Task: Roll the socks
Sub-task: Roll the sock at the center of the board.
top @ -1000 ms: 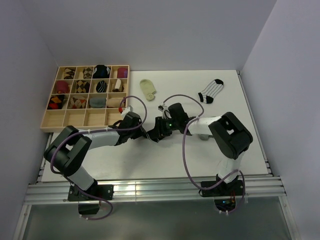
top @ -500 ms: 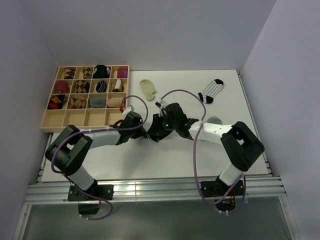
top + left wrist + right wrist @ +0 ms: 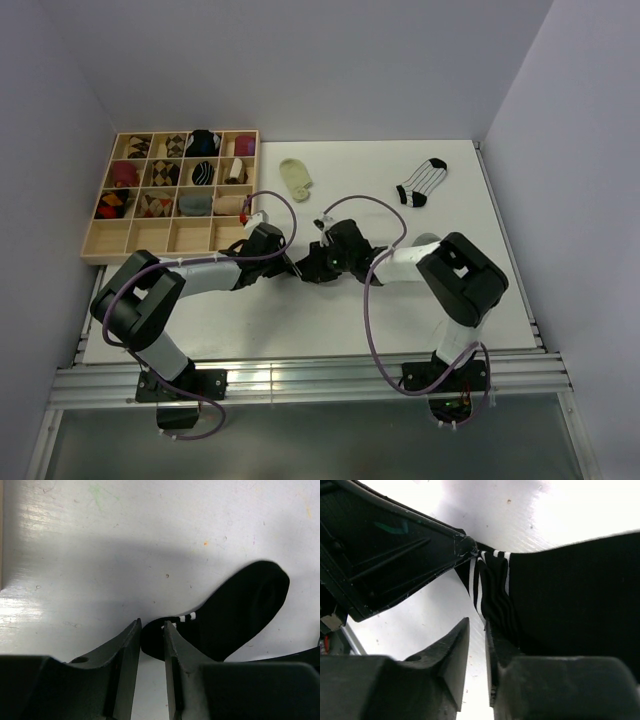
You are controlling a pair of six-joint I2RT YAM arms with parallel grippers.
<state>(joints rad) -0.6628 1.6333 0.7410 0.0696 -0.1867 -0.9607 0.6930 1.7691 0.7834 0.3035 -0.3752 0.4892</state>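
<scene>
From the left wrist we see the left gripper (image 3: 152, 627) low over the white table (image 3: 100, 555). Its jaws are drawn narrow and pinch the cuff end of the black sock (image 3: 240, 610), and two short white bands show just past the right-hand finger. The rest of the sock lies flat on the table, spreading up and to the right away from the fingertips. Nothing lies between this gripper and the cuff.

From the right wrist we see the right gripper (image 3: 477, 625) at the same banded cuff, coming from the opposite side. Its jaws are also narrow, and the cuff's gathered folds run down behind its right-hand finger. The body of the sock fills the right half of the view. A finger of the left gripper crosses the upper left, its tip touching the cuff just beside our own, so the two grippers crowd each other there.

From above, the grippers meet tip to tip near the table's middle and hide most of the black sock. The cream sock (image 3: 296, 178) lies beyond them. The striped sock (image 3: 421, 182) is well apart at the far right, and a grey sock (image 3: 427, 238) peeks out behind the right arm. The wooden tray (image 3: 120, 254), with rolled socks (image 3: 180, 175) in its compartments, sits at the far left.
</scene>
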